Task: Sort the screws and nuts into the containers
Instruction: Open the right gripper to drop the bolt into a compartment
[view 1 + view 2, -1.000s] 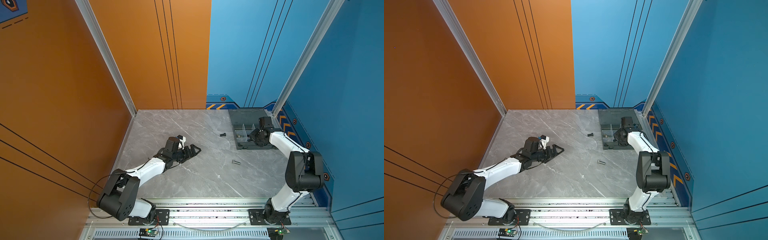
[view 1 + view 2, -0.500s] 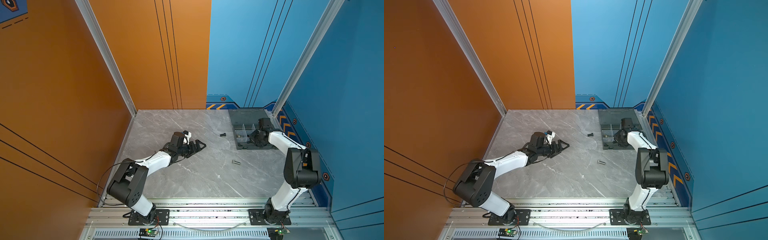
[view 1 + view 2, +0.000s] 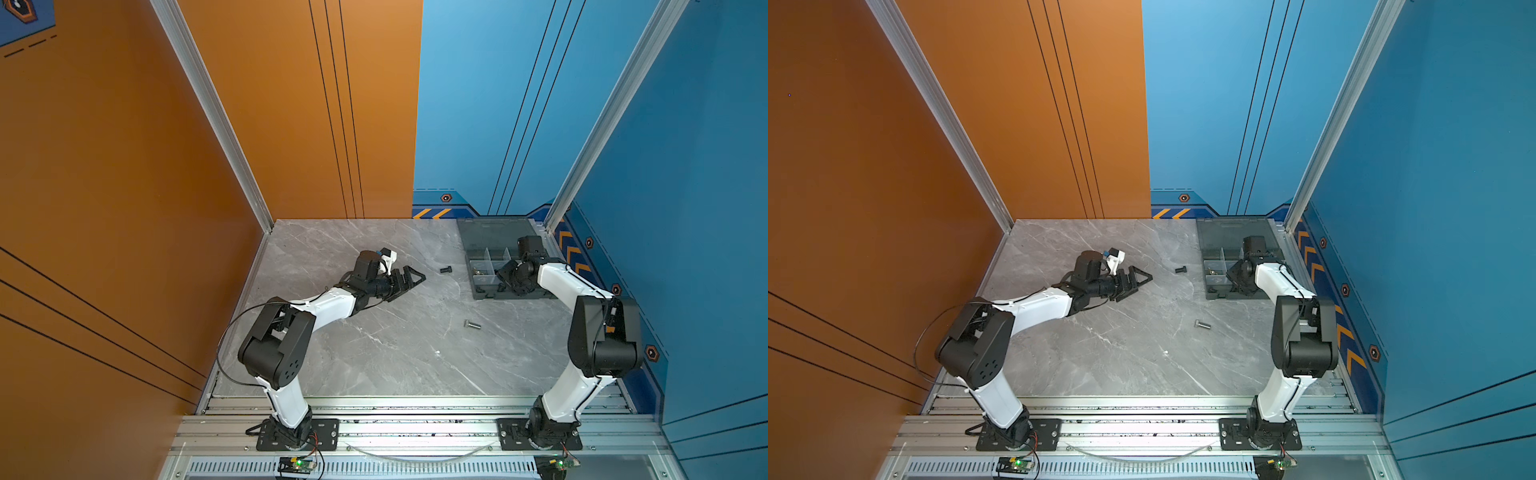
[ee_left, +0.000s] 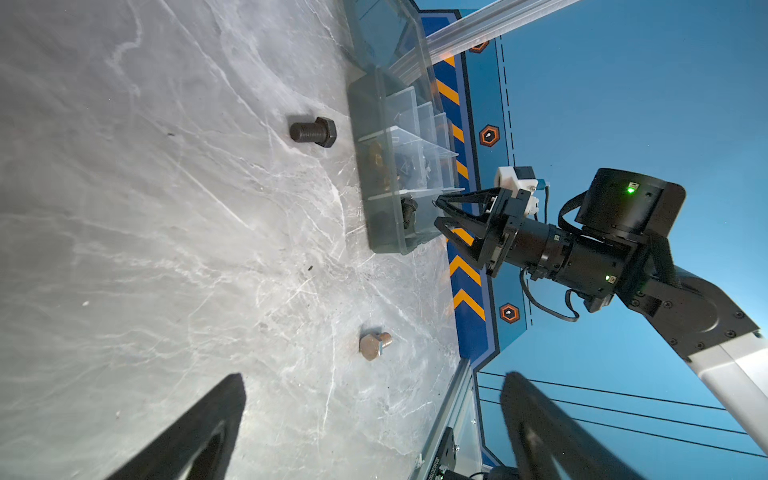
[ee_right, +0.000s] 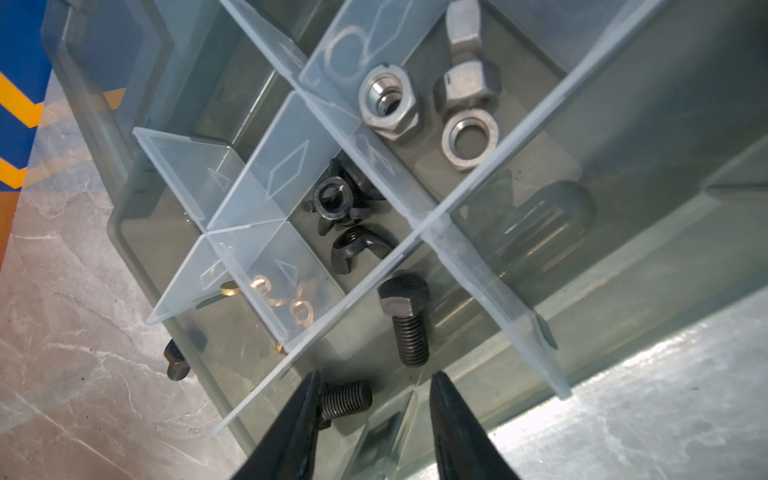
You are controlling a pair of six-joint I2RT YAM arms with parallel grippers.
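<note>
The smoky grey box of containers lies open at the back right. My right gripper hangs open over its near compartment. A black screw lies there against one finger and clear of the other, and a second black screw lies beside it. Silver nuts, black wing nuts and brass wing nuts fill separate compartments. My left gripper is open and empty, low over the table, pointing at a loose black screw.
A silver screw lies on the grey marble table, nearer the front than the box. Orange and blue walls close the table in on the left, back and right. An aluminium rail runs along the front edge.
My left arm has swung its gripper right and back, closer to the loose black screw. The right gripper stays over the box and its jaws have widened.
</note>
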